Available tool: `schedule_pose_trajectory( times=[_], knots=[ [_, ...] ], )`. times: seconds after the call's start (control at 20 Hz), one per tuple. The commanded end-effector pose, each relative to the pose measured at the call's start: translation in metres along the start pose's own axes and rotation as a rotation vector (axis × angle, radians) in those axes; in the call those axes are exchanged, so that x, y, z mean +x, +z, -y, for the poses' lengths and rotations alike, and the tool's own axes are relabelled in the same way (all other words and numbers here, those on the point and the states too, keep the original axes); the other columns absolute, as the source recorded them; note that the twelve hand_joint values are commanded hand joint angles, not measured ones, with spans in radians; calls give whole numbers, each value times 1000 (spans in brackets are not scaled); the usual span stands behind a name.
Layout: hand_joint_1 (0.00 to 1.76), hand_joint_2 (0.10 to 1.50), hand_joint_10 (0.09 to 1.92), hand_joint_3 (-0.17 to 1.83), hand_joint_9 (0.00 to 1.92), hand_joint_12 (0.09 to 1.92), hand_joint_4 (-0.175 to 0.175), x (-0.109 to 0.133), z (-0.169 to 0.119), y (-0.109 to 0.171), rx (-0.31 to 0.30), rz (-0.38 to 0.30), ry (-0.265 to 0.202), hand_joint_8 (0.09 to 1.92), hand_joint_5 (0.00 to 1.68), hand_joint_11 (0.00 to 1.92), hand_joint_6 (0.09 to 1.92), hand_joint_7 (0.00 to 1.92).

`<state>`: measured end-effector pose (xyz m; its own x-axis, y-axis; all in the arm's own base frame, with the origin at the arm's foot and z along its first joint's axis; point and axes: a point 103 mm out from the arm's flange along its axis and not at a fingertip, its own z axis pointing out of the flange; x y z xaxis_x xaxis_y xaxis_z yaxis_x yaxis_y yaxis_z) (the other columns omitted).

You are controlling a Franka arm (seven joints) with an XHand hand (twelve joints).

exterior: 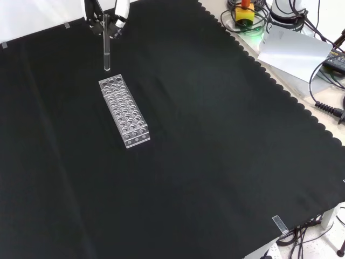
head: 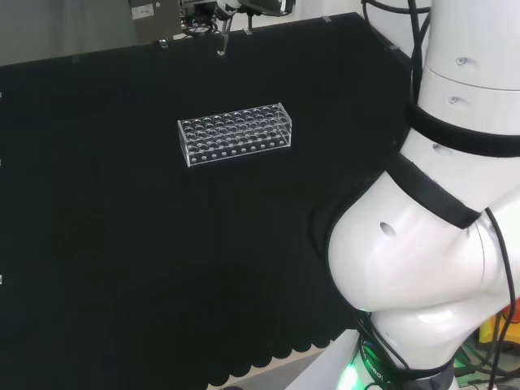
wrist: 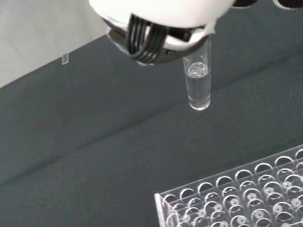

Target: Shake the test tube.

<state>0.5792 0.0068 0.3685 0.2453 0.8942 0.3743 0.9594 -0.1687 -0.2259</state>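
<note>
In the head view, the hand point(head: 221, 24) sits over the cloth's far edge, beyond the rack point(head: 235, 134). In the front view, the fingers pinch the test tube point(exterior: 107, 51) by its top; it hangs upright, clear above the rack's far end. In the wrist view, a little liquid sits in the tube's rounded bottom, free to shake.

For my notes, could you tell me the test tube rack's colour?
Clear, colourless rack; front view.

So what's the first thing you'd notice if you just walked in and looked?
Probably the hand at the far edge of the black cloth in the front view, holding a clear test tube upright in the air. A little clear liquid sits in the tube's bottom. Just below it on the cloth stands a clear rack full of round holes.
</note>
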Motion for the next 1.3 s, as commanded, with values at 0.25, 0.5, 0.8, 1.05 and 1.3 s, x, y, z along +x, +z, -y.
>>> schedule_pose_trajectory(
  times=[0.25,0.5,0.8,1.05,1.3],
  knots=[
    [1225,688,446,577,1631,896,-175,-24,3,6,7,108,21,413,1317,1172,546,1720],
    [1225,687,446,578,1631,898,-175,-60,5,6,1,241,75,413,1317,1171,546,1719],
    [1225,687,446,579,1630,899,-175,-113,7,-7,-7,389,177,413,1317,1170,546,1720],
    [1225,686,447,580,1630,900,-175,-151,10,-28,-24,464,243,414,1317,1170,547,1720],
    [1225,686,447,581,1630,901,-175,-175,10,-53,-59,498,306,414,1317,1169,547,1720]
  ],
)
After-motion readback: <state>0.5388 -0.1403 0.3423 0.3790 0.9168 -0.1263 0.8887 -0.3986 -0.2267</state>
